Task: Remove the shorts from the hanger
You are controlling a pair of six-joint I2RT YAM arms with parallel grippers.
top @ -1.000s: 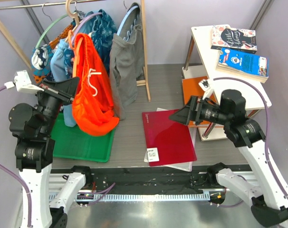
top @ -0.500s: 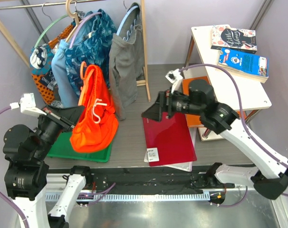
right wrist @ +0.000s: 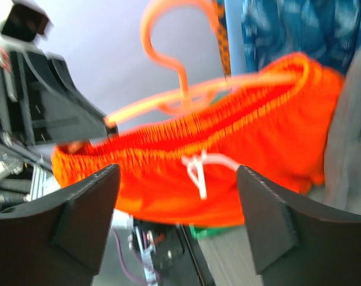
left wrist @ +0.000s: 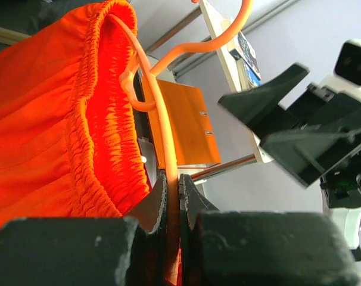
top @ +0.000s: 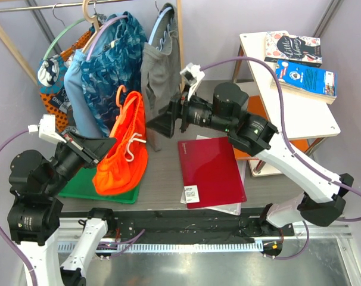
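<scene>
Left gripper [left wrist: 173, 192] was clamped on the hanger [left wrist: 159, 119]. Its wrist cam showed the thin orange arm pinched flat between both fingers, with no gap. The shorts [top: 122, 152] were on that hanger, elastic waistband gathered along the arm, body bunched and drooping, held in the air to the left of the red folder [top: 210, 170]. The hanger's hook stuck up free above the waistband, on the end farther from the folder's near edge. White drawstring [top: 128, 145] dangled across the front of the fabric, on the side facing the folder. Right gripper [top: 149, 125] sat just off the folder's far-left corner, jaws spread wide and aimed at the shorts. Its wrist cam had the waistband and drawstring framed between the two fingers, nothing gripped. From above it looked slightly apart from the cloth, but I couldn't tell for sure. Green tray [top: 85, 189] lay on the table left of the folder, under the low end of the shorts; couldn't tell if the hem rested on it. Grey shorts [top: 159, 65] and blue garments [top: 103, 71] hung on the rack beyond the folder's far-left side.
</scene>
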